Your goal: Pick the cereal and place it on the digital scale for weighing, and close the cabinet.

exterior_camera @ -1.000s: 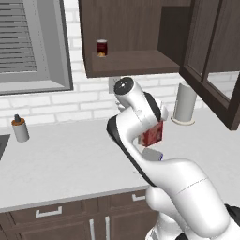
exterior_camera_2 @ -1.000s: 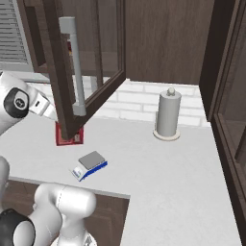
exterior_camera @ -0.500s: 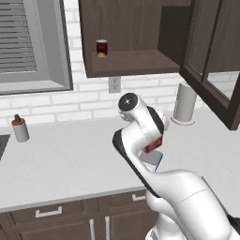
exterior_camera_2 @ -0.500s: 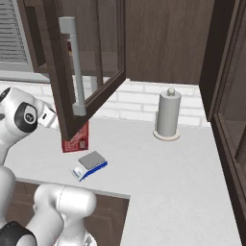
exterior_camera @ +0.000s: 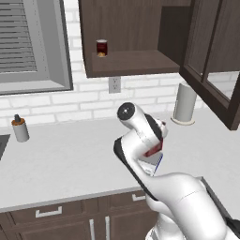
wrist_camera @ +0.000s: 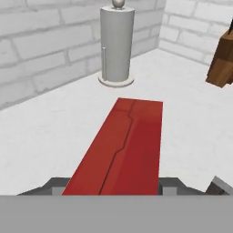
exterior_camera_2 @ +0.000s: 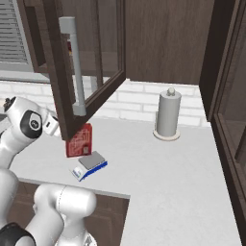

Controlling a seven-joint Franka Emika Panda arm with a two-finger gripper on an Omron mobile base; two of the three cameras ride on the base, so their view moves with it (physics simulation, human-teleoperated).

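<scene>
My gripper (wrist_camera: 111, 187) is shut on the cereal (wrist_camera: 123, 143), a red box; dark fingertips (wrist_camera: 53, 184) show on either side of it. In the left base view the cereal (exterior_camera: 153, 149) hangs tilted under the hand, right above the digital scale (exterior_camera: 157, 163), whose blue edge peeks out below. From the right, the cereal (exterior_camera_2: 80, 140) stands just behind and left of the digital scale (exterior_camera_2: 90, 164); contact cannot be told. The cabinet (exterior_camera: 126, 42) on the wall is open, its glass door (exterior_camera_2: 81, 62) swung out above the hand.
A small dark can (exterior_camera: 101, 47) sits on the cabinet shelf. A grey paper towel holder (exterior_camera_2: 168, 115) stands by the brick wall at the back right. A small bottle (exterior_camera: 19, 128) is at the far left of the counter. The door's lower corner (wrist_camera: 222, 59) hangs close by.
The arm has carried the cereal rightward and a little lower, from left of the scale to right by it. The grip has stayed shut on the box.
</scene>
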